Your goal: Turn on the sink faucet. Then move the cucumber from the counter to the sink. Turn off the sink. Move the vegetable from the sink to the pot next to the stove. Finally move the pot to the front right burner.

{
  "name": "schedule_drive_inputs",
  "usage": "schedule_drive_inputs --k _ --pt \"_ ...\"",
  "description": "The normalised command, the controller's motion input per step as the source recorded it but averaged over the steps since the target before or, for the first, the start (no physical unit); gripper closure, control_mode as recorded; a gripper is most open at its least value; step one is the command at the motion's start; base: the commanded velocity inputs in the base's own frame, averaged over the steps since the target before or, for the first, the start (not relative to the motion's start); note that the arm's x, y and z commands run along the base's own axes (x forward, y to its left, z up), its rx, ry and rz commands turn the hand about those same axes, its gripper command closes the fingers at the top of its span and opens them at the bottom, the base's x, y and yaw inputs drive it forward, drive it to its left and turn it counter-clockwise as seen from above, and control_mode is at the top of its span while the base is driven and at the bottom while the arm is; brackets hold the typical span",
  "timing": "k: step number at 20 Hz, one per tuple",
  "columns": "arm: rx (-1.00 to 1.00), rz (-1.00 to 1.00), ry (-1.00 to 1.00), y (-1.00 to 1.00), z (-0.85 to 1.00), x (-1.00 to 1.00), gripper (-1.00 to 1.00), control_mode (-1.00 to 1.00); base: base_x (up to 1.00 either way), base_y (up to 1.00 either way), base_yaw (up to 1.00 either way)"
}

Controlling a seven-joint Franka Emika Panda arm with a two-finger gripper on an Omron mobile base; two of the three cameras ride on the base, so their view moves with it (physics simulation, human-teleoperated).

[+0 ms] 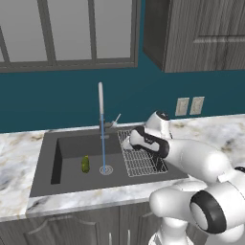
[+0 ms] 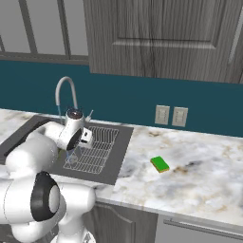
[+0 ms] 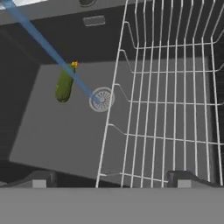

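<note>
Water on: thin blue stream (image 1: 103,148) running from the faucet (image 1: 101,103) straight down onto the drain (image 1: 105,169). Cucumber (image 1: 85,164) lying on the floor of the sink (image 1: 72,179), just left of the drain and near the stream, apart from the walls. In the hand view, cucumber (image 3: 64,84) dark green with a small yellow tip, crossed at its upper end by the stream (image 3: 48,50), drain (image 3: 102,99) close beside its lower right. Wire rack (image 1: 141,158) filling the right part of the sink, its left edge close to the drain.

Gripper (image 3: 110,178) hovering over the rack's left edge, above the sink, looking down into it. Fingers (image 3: 39,178) spread wide apart at the two bottom corners of the hand view, nothing between them, nothing held. In the left base view, hand (image 1: 131,141) above the rack, right of the faucet; fingertips hidden there behind the wrist. In the right base view, hand (image 2: 80,137) low over the rack (image 2: 95,148), just in front of the faucet (image 2: 64,92).

Counter (image 2: 190,175) of veined marble around the sink. Green sponge (image 2: 160,164) on it, well right of the sink. Two outlets (image 2: 171,115) on the teal wall behind, right of the faucet. Dark wood cabinets (image 2: 161,38) above, window (image 1: 67,31) above the faucet.
</note>
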Motion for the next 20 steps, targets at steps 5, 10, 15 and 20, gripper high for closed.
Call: schedule_drive_inputs --k 5,10,15,20 --pt "0.09 0.14 -0.11 -0.43 0.27 0.13 -1.00 -1.00 0.00 0.00 0.00" --pt "0.08 0.10 -0.05 -0.29 0.10 0.08 -1.00 -1.00 0.00 0.00 0.00" --pt "0.08 0.03 -0.01 -0.11 -0.01 0.25 -1.00 -1.00 0.00 0.00 0.00" --pt "0.06 0.15 -0.11 -0.21 0.00 0.24 -1.00 -1.00 0.00 0.00 0.00"
